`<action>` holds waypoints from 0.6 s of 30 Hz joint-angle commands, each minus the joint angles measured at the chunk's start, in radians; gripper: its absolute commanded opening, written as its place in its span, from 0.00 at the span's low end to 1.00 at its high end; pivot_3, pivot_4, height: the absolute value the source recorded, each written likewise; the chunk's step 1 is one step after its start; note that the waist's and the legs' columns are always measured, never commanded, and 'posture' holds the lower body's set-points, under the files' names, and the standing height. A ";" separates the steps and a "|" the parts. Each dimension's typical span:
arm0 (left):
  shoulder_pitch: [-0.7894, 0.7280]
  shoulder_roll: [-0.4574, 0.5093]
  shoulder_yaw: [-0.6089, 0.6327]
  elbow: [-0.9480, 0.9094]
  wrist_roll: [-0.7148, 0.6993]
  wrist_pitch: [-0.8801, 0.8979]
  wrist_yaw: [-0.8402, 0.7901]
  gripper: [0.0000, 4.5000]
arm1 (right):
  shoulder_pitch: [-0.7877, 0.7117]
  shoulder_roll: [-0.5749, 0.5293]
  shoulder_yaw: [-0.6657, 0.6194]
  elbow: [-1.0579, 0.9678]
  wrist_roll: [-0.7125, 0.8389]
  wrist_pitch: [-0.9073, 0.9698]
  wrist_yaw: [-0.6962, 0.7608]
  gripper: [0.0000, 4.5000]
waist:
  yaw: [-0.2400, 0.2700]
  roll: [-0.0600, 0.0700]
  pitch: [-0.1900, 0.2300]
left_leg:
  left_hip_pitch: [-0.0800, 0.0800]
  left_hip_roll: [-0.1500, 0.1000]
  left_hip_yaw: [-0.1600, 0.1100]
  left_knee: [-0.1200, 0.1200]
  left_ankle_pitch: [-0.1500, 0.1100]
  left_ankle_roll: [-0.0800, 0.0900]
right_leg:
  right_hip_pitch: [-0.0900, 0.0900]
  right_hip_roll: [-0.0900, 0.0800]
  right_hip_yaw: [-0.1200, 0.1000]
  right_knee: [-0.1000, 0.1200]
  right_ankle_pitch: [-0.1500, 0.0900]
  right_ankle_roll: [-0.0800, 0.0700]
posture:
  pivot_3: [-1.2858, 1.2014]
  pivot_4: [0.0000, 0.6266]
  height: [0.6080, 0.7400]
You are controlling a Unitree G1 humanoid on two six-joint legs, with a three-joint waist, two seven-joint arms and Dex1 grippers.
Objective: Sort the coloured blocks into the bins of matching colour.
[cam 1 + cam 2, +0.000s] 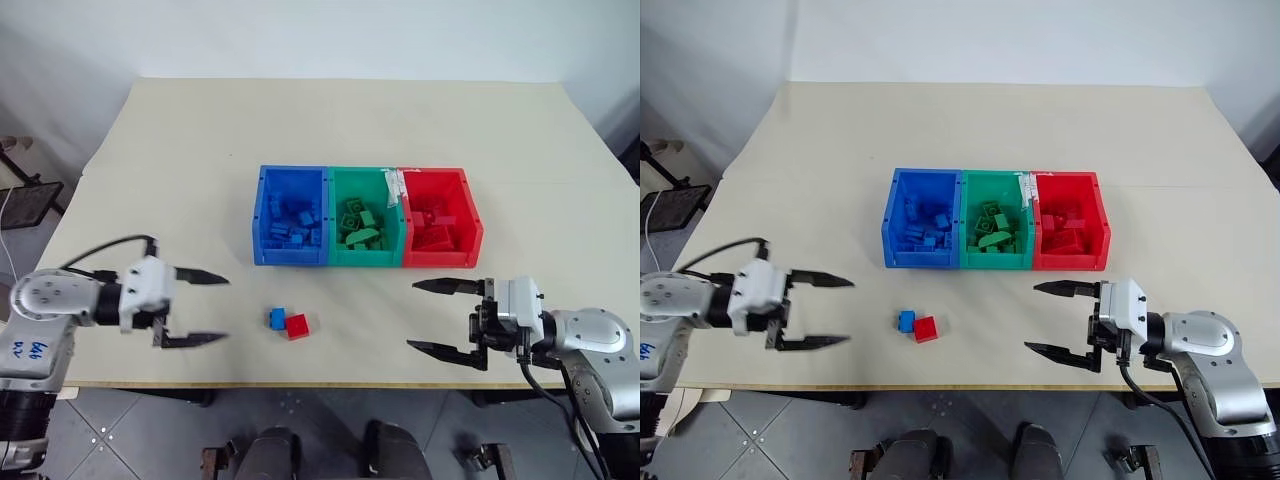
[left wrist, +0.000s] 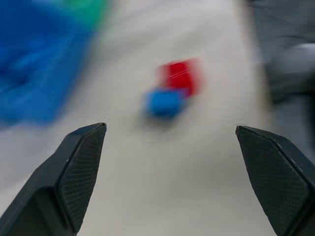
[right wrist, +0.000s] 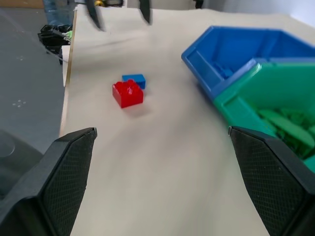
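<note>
Three joined bins stand mid-table: the blue bin [image 1: 292, 215], the green bin [image 1: 365, 218] and the red bin [image 1: 440, 216], each holding several blocks of its own colour. In front of the blue bin a small blue block [image 1: 277, 318] and a red block [image 1: 297, 326] lie touching on the table. My left gripper [image 1: 205, 309] hovers open and empty to the left of the pair, pointing right toward it. My right gripper [image 1: 435, 316] stands open and empty to the right of the pair, pointing left. The pair also appears as the red block [image 3: 128, 93] and blue block [image 3: 134, 79].
The cream table [image 1: 340, 130] reaches far behind the bins. Its front edge [image 1: 320, 384] runs just below the loose blocks and both grippers. A dark stand [image 1: 25, 200] sits on the floor at the left.
</note>
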 commanded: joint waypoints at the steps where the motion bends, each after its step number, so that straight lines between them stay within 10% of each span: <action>1: -0.033 0.045 -0.100 -0.169 0.065 0.184 0.089 0.99 | 0.020 -0.020 -0.046 -0.025 0.019 -0.008 0.000 1.00 | 0.002 0.000 0.000 | 0.000 0.000 0.000 0.000 0.000 0.000 | 0.000 0.000 0.000 0.000 0.000 0.000 | 0.52 0.24 1.00; 18: -0.348 -0.124 -0.479 -0.245 0.254 0.676 0.359 0.99 | 0.193 -0.037 -0.141 -0.155 0.017 0.011 -0.077 1.00 | 0.005 0.000 0.000 | 0.000 0.000 0.001 0.001 0.000 0.000 | 0.001 0.001 0.002 -0.001 0.000 0.000 | 0.52 0.24 1.00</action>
